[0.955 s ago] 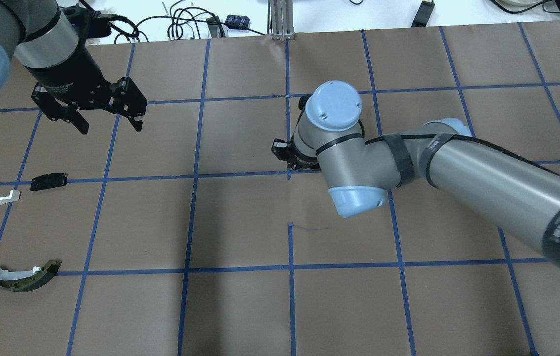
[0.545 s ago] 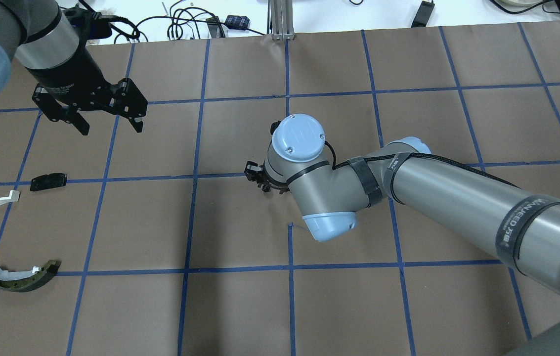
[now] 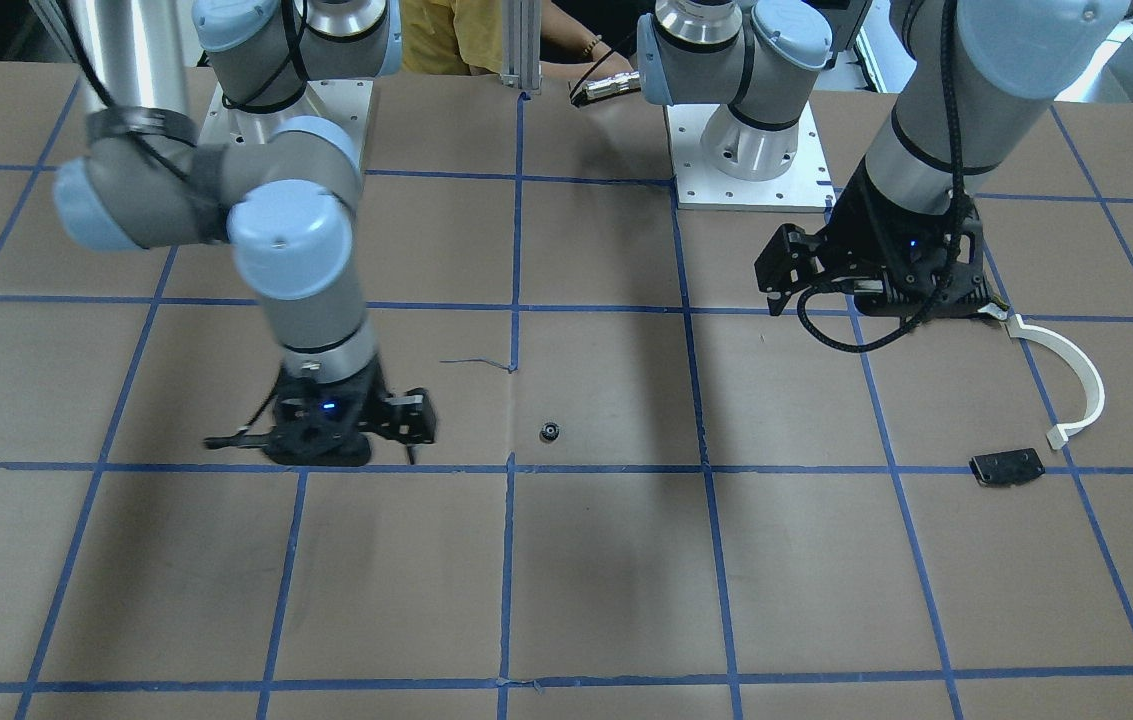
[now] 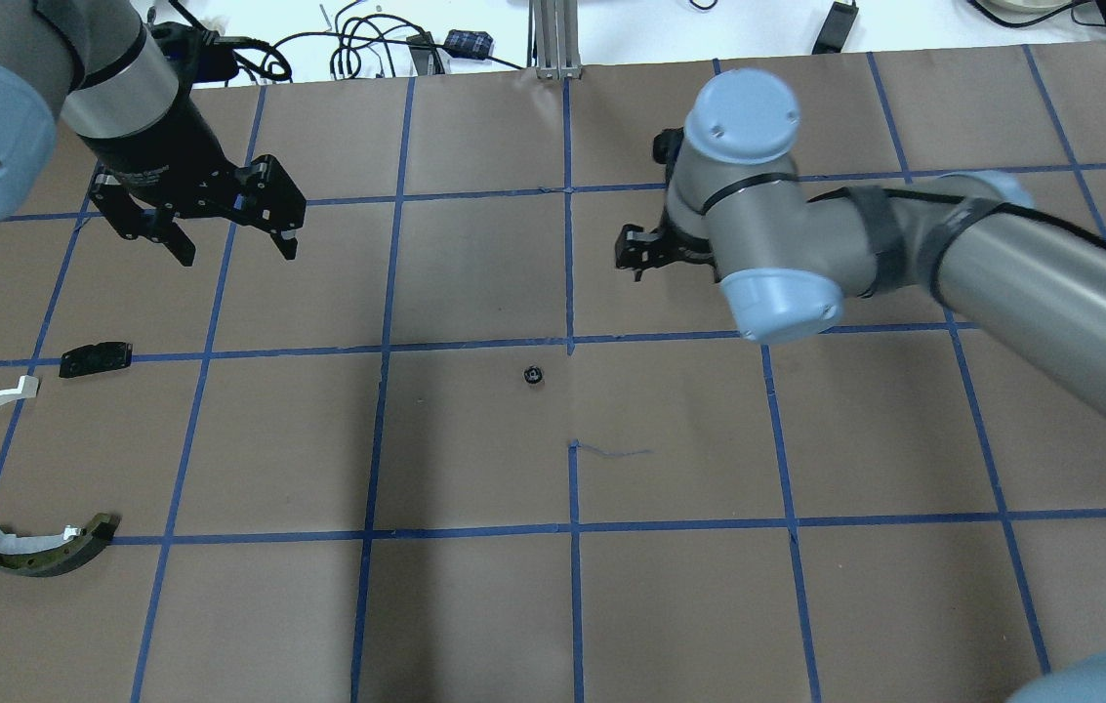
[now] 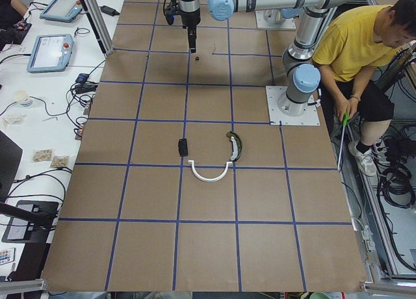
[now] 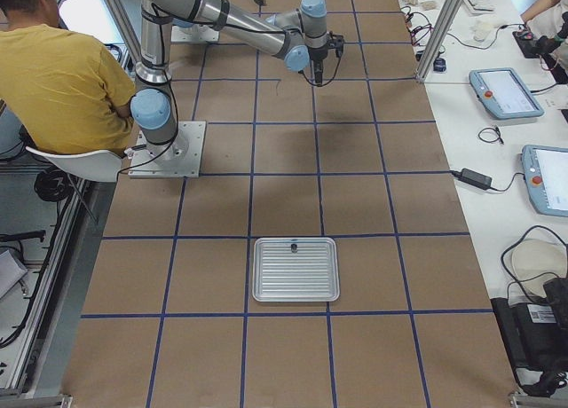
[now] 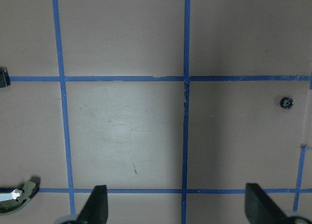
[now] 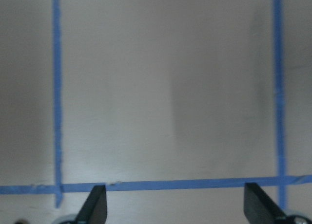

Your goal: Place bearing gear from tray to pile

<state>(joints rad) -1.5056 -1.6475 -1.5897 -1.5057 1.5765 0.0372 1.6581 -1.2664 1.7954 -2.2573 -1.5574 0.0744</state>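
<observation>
The gear (image 4: 534, 375) lies alone on the table (image 4: 474, 605) (well apart from the pile (image 4: 40, 559)); the left gripper (image 4: 238, 256) and right gripper (image 8: 176, 207) both have their jaws apart.

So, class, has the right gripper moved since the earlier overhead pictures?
Yes: the right gripper moved up and right in the overhead view, away from the central blue tape crossing.

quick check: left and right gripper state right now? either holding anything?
Left gripper: open, holding nothing.
Right gripper: open, holding nothing; the bearing gear lies loose, not in it.
</observation>
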